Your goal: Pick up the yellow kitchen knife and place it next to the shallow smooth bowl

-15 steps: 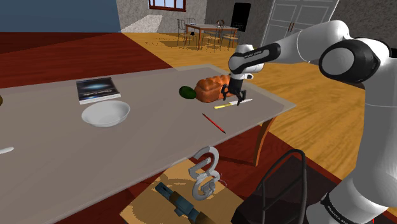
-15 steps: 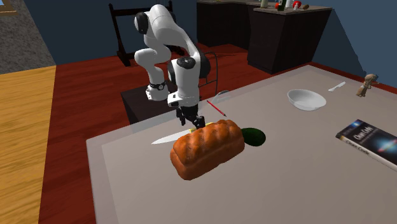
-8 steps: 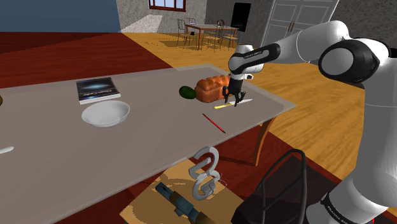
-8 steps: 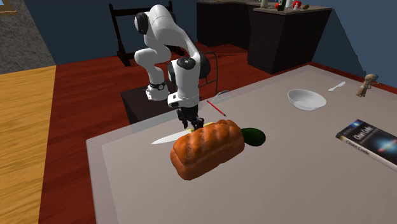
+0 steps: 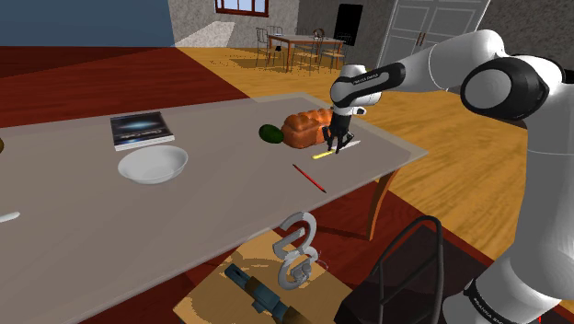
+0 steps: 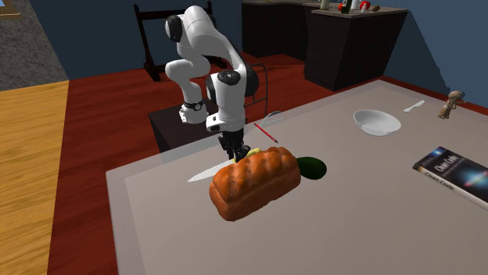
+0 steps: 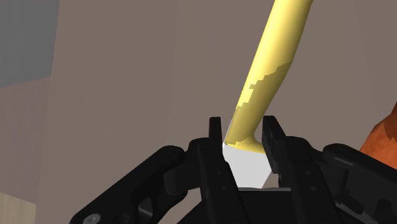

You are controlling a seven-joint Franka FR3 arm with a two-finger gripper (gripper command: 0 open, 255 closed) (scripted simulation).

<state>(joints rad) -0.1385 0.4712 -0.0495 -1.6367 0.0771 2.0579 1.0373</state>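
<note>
Grasp step: my gripper (image 7: pixel 245 132) pinches the yellow knife (image 7: pixel 270 70) where handle meets blade, low on the table (image 5: pixel 212 202) beside the bread loaf (image 5: pixel 306 129). Next I must lift cleanly, then carry it to the white bowl (image 5: pixel 152 164), well apart.

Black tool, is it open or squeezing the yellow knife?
Shut on it. In the wrist view the black two-finger tool has its fingers pressed on both sides of the yellow-handled kitchen knife.

Shoulder view looks over the table (image 5: pixel 92 221) from behind the arm (image 5: pixel 432 64); second exterior faces it across.
</note>
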